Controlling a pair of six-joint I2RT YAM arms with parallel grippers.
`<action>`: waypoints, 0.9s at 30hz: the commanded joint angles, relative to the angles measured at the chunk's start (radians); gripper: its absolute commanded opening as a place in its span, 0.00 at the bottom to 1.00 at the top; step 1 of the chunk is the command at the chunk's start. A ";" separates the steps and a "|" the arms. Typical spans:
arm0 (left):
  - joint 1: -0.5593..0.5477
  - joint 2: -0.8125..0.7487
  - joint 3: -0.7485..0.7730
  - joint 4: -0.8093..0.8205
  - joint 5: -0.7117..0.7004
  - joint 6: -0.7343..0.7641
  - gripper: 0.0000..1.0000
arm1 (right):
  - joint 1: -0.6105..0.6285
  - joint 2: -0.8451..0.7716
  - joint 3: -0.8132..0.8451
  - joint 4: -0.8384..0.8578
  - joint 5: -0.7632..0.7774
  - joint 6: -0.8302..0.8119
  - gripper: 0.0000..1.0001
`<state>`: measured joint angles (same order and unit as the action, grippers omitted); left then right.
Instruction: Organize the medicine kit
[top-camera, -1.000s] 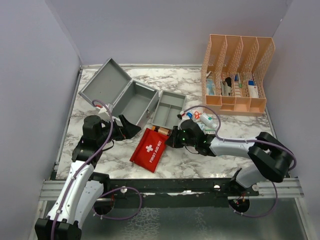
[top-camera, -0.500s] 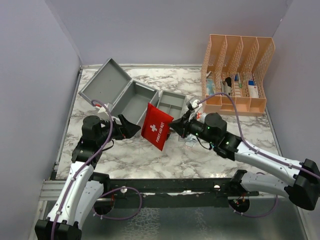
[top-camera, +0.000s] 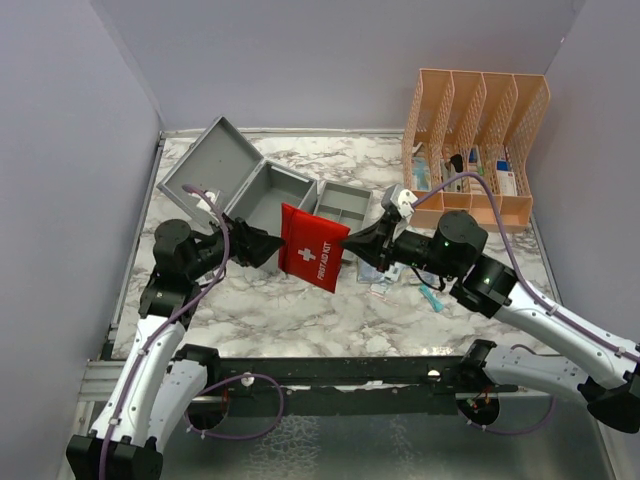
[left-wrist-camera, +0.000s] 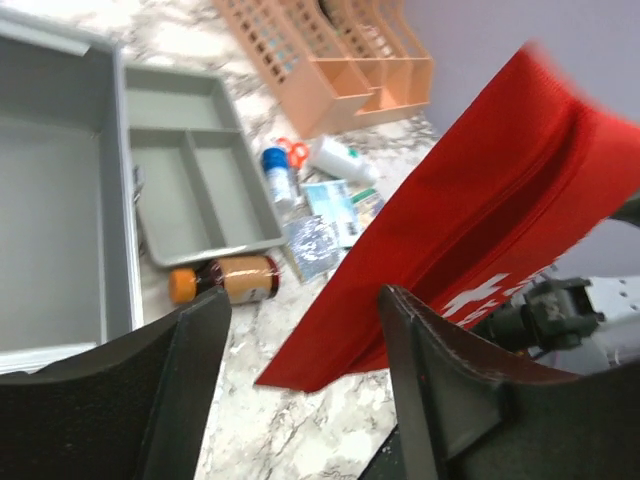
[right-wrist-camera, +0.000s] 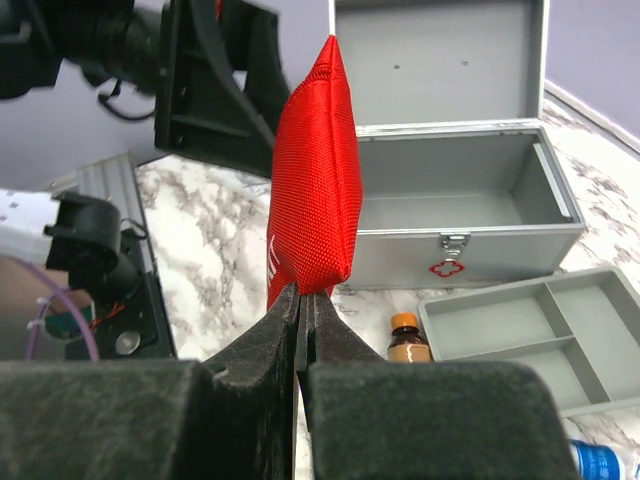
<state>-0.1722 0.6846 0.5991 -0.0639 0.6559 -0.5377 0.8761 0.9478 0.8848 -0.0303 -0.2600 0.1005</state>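
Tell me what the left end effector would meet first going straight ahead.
The left end effector would likely meet the red first aid pouch, held up by the right end effector.

- left arm (top-camera: 150, 368): white rounded links, black joint housings
- right arm (top-camera: 560, 322): same build, white shells, black elbow and wrist blocks
- purple cable (top-camera: 470, 176) looping loose along each arm; more purple loops (top-camera: 279, 400) by bases
- left tool (left-wrist-camera: 305, 370): two broad matte-black fingers (left-wrist-camera: 190, 390), wedge-shaped, rounded edges
- right tool (right-wrist-camera: 300, 298): black fingers tapering to thin tips, dull plastic finish
- small pale-grey block (top-camera: 400, 197) at right wrist
- bases bolted on black rail (top-camera: 330, 372)
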 joint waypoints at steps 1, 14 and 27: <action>-0.003 0.020 0.121 -0.027 0.183 0.133 0.61 | 0.006 -0.003 0.071 -0.072 -0.149 -0.066 0.01; -0.002 0.018 0.090 0.095 0.385 0.088 0.51 | 0.005 0.000 0.095 -0.040 -0.182 -0.086 0.01; -0.003 -0.031 0.014 0.234 0.324 -0.064 0.00 | 0.006 0.036 0.019 0.017 0.146 0.114 0.15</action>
<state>-0.1722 0.6968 0.6182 0.1474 1.0283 -0.5949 0.8764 0.9798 0.9390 -0.0433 -0.3412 0.1081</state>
